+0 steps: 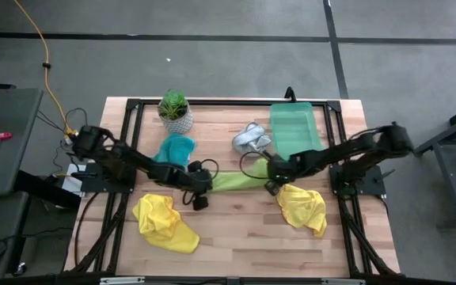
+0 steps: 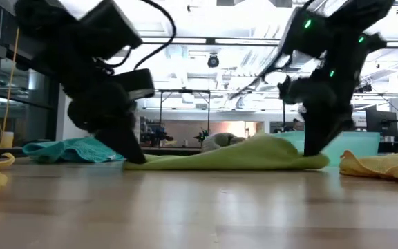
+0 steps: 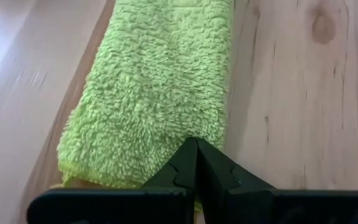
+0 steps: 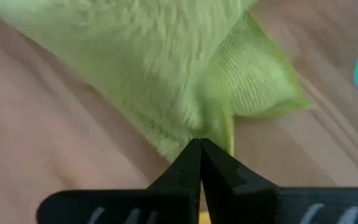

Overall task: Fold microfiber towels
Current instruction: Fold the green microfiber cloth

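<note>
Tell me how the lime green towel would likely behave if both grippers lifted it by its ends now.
The lime green towel would probably sag in the middle: it lies in a soft, rumpled strip between the left gripper and right gripper, both shut on its ends. Its fluffy pile suggests it is light and not slippery. It would likely drag rather than slide stiffly.
</note>
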`<move>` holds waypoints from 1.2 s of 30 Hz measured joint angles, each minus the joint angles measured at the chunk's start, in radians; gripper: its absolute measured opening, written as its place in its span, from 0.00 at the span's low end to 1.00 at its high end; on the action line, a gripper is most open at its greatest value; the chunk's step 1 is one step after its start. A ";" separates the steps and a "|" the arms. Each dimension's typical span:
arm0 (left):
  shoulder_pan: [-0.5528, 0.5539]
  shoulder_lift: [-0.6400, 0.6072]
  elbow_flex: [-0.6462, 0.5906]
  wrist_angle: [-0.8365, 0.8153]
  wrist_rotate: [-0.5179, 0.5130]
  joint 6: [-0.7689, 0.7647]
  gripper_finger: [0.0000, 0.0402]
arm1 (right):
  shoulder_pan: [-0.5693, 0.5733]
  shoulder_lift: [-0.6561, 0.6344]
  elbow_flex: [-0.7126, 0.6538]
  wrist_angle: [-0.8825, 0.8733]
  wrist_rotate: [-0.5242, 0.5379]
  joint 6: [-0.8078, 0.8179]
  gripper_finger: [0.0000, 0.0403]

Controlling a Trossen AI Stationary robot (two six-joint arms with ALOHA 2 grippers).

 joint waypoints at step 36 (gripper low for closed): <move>0.003 -0.155 -0.030 -0.021 0.006 -0.024 0.00 | -0.309 0.175 0.398 -0.161 -0.284 -1.113 0.58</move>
